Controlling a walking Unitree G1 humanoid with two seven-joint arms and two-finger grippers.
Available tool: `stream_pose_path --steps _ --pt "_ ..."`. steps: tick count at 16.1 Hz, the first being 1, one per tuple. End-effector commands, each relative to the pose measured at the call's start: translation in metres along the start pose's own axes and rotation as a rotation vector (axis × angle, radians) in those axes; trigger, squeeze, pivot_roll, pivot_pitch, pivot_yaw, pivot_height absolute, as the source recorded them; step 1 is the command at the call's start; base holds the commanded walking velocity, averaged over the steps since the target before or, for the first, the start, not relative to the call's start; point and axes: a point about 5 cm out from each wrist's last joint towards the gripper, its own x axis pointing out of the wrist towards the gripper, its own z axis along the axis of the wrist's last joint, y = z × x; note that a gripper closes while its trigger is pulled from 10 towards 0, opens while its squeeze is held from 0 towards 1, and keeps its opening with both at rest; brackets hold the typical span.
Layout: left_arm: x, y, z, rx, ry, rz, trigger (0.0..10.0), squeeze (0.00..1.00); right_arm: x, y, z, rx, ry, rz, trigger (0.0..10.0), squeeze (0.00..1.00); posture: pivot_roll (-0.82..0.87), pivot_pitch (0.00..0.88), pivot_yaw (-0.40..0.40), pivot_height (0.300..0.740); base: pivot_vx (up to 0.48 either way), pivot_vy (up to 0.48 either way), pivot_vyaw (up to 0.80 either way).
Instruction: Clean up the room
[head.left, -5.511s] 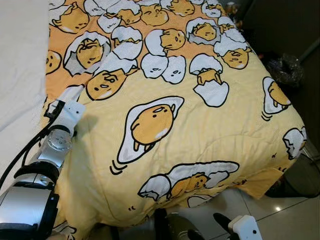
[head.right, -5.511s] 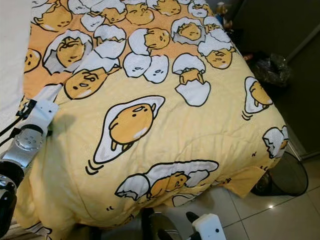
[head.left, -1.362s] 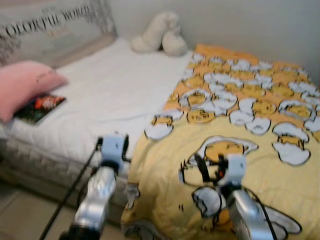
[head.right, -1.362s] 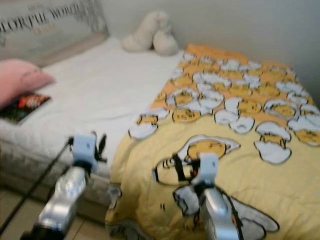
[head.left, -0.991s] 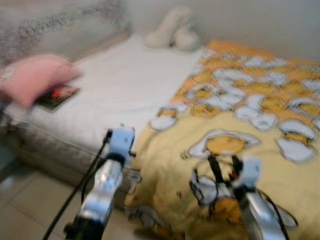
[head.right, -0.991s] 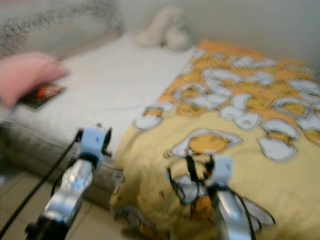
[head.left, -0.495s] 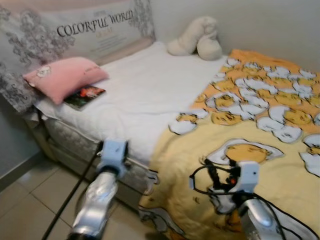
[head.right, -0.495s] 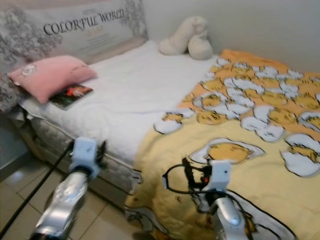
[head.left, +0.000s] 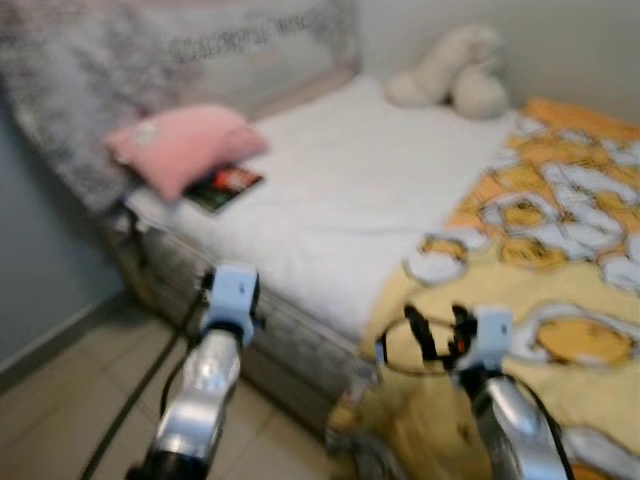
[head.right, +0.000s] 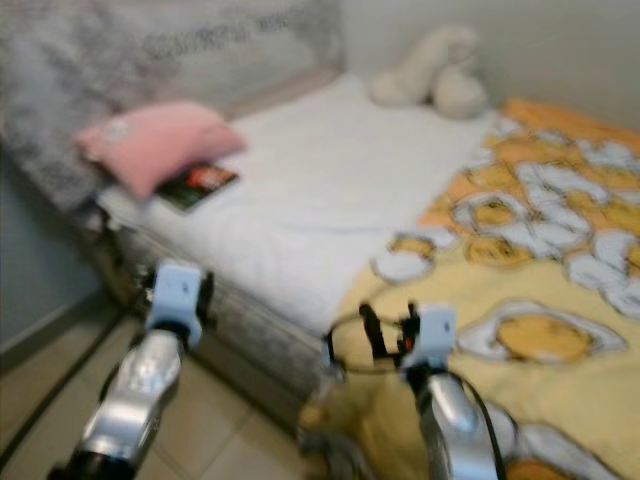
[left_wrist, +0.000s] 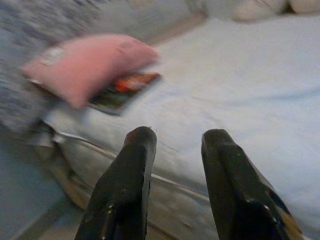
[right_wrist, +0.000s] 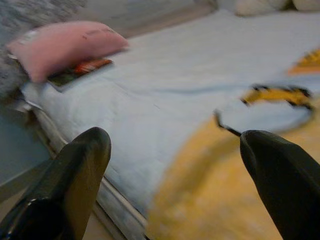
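I had swung the view left from the yellow egg-print blanket (head.left: 560, 300) toward the pink pillow (head.left: 185, 145) and dark glossy book (head.left: 225, 187) on the white mattress (head.left: 360, 190). Left gripper (left_wrist: 175, 145) and right gripper (right_wrist: 175, 145) hung empty, fingers apart; I judged the book next.

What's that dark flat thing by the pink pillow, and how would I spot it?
Look at the bed's white sheet, at the end near the patterned headboard. A pink pillow lies there, and tucked partly under it is a book, the one dark, flat thing, with a red cover patch.
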Motion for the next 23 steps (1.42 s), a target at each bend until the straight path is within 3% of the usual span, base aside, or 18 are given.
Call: stream_pose_path --steps 1,5,6,7,9,10,11,14,16,18,20,22,23 --pt "0.000 0.011 0.003 0.006 -0.003 0.057 10.0 0.00 0.005 0.005 0.001 0.002 0.000 0.014 10.0 0.00 0.12 0.000 0.023 0.740 0.000 -0.480 0.41" --pt "0.003 0.007 0.011 0.029 -0.021 0.028 10.0 0.00 0.010 0.009 -0.002 0.021 0.007 0.018 10.0 0.00 0.11 0.000 0.037 0.740 0.000 -0.477 0.41" --pt "0.003 0.007 0.014 0.130 -0.032 0.023 10.0 0.00 0.012 0.012 -0.003 0.022 0.013 0.029 10.0 0.00 0.11 0.000 0.040 0.740 0.000 -0.469 0.41" --pt "0.003 0.006 0.015 0.150 -0.027 0.018 10.0 0.00 0.013 0.015 -0.004 0.022 0.020 0.044 10.0 0.00 0.11 0.000 0.043 0.740 0.000 -0.469 0.42" --pt "0.004 0.004 0.011 0.126 0.005 0.021 10.0 0.00 0.015 0.015 -0.006 0.021 0.032 0.042 10.0 0.00 0.11 0.000 0.042 0.740 0.000 -0.469 0.42" --pt "0.006 0.003 0.004 0.068 0.057 0.025 10.0 0.00 0.013 0.012 -0.009 0.008 0.056 0.020 10.0 0.00 0.11 0.000 0.043 0.740 0.000 0.000 0.42" --pt "0.009 0.004 0.006 -0.030 0.041 0.021 10.0 0.00 0.008 0.007 -0.011 0.027 0.048 -0.018 10.0 0.00 0.10 0.000 0.039 0.740 0.000 0.000 0.00" --pt "0.012 0.007 0.012 -0.092 0.016 0.055 10.0 0.00 0.004 0.006 -0.015 0.016 0.054 -0.031 10.0 0.00 0.09 0.000 0.040 0.740 0.320 0.000 0.19" --pt "0.011 -0.001 0.017 -0.085 -0.010 0.046 10.0 0.00 0.001 0.004 -0.016 0.017 0.059 -0.033 10.0 0.00 0.09 0.000 0.041 0.740 0.480 0.000 0.55" --pt "0.000 -0.009 0.013 -0.056 -0.027 -0.019 10.0 0.00 -0.001 0.001 -0.015 0.019 0.058 -0.034 10.0 0.00 0.08 0.000 0.042 0.740 0.480 0.000 0.53" --pt "-0.007 -0.007 0.004 -0.058 -0.002 -0.035 10.0 0.00 -0.006 -0.004 -0.012 0.012 0.043 -0.051 10.0 0.00 0.07 0.000 0.038 0.740 0.480 0.000 0.53" --pt "-0.017 -0.008 0.003 -0.047 -0.024 -0.078 10.0 0.00 -0.017 -0.020 -0.012 0.015 0.032 -0.124 10.0 0.00 0.08 0.000 0.035 0.740 0.480 0.000 0.53" --pt "-0.016 -0.007 -0.001 -0.070 0.006 -0.035 10.0 0.00 -0.018 -0.024 -0.012 0.021 0.029 -0.143 10.0 0.00 0.08 0.000 0.036 0.740 0.480 0.000 0.53"
